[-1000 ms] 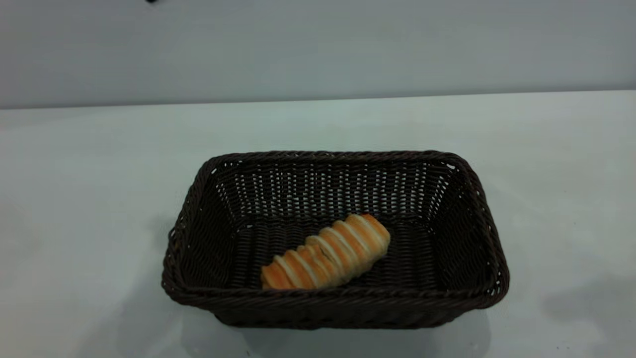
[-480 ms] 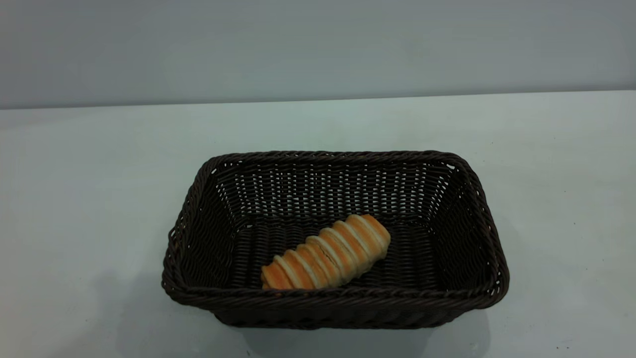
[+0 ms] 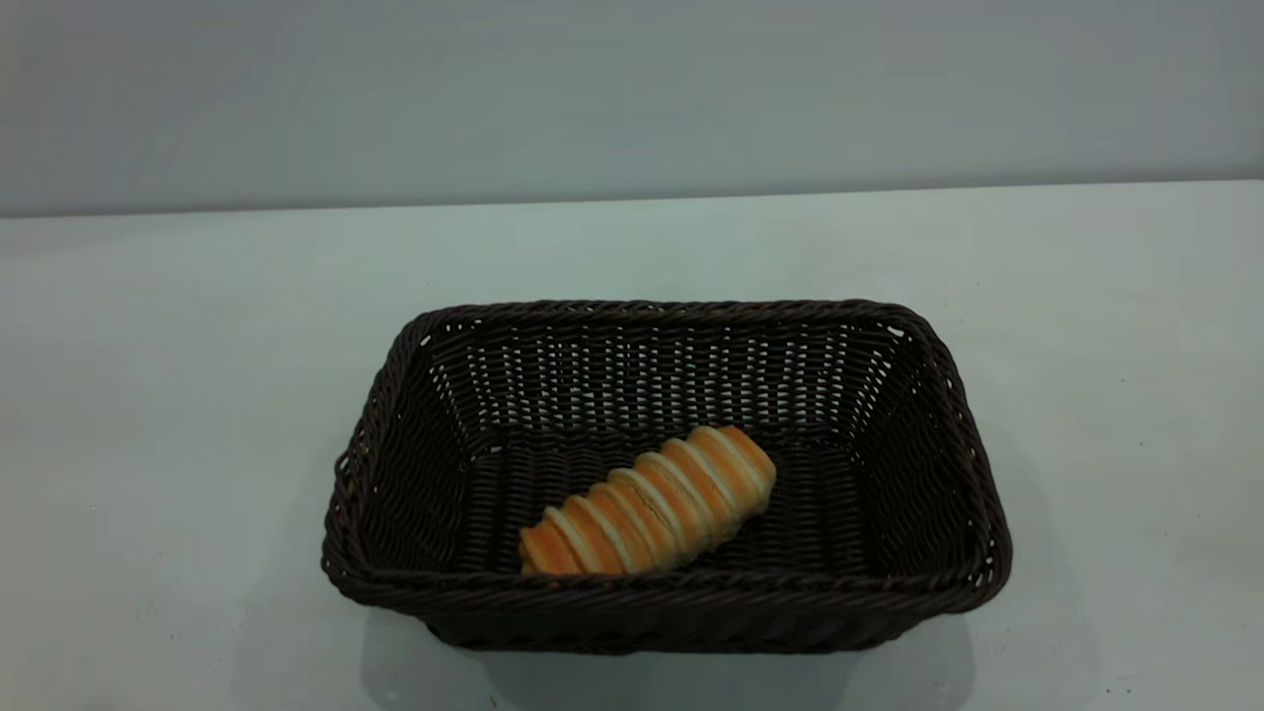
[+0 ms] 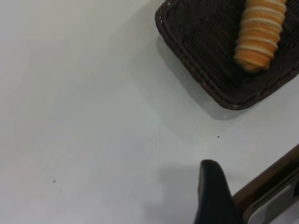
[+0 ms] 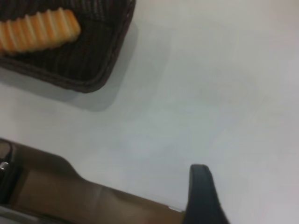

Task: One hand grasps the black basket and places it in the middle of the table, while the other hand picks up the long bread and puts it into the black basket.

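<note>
The black basket stands in the middle of the white table. The long bread lies slantwise on the basket's floor, near the front wall. Neither gripper shows in the exterior view. In the left wrist view, a part of my left gripper hangs over bare table, well away from the basket's corner and the bread. In the right wrist view, a part of my right gripper is likewise over bare table, far from the basket and the bread. Both hold nothing that I can see.
The table's brown front edge shows close to each gripper in the left wrist view and the right wrist view. A grey wall stands behind the table. A few tiny dark specks dot the tabletop.
A dark bit at the exterior view's top edge has gone. The shadows on the table either side of the basket have faded. Basket and bread have not moved.
</note>
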You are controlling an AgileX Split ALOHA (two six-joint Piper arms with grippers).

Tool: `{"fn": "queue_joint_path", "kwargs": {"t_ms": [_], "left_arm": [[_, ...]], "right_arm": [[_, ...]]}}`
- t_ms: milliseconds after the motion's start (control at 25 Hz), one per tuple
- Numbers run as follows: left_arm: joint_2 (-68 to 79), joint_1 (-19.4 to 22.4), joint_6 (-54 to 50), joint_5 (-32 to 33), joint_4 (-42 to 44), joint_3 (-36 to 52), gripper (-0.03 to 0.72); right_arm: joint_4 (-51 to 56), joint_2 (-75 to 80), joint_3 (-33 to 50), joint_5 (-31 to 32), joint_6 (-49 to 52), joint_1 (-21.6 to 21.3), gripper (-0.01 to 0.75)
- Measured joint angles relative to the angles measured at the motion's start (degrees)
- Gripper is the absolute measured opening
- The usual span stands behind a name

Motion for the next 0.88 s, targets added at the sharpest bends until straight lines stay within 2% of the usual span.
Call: {"fn": "queue_joint_path", "kwargs": {"t_ms": [240,480,880], "left_arm": [[-10.6,0.0,-2.0,0.0,0.1,7.5,0.472],[-18.6,0.0,-2.2,0.1,0.2,14.0,0.472],[-28.1,0.0,-4.0,3.5,0.3,21.0,0.472]], "right_arm": [[1.3,-8.3,8.5,-3.9,-0.3,0.0,0.527],[0.9,-14.1,15.5,-5.0,-0.3,0.0,0.527],[0.6,-17.9,16.7,-5.4,-0.3,0.0,0.527]]}}
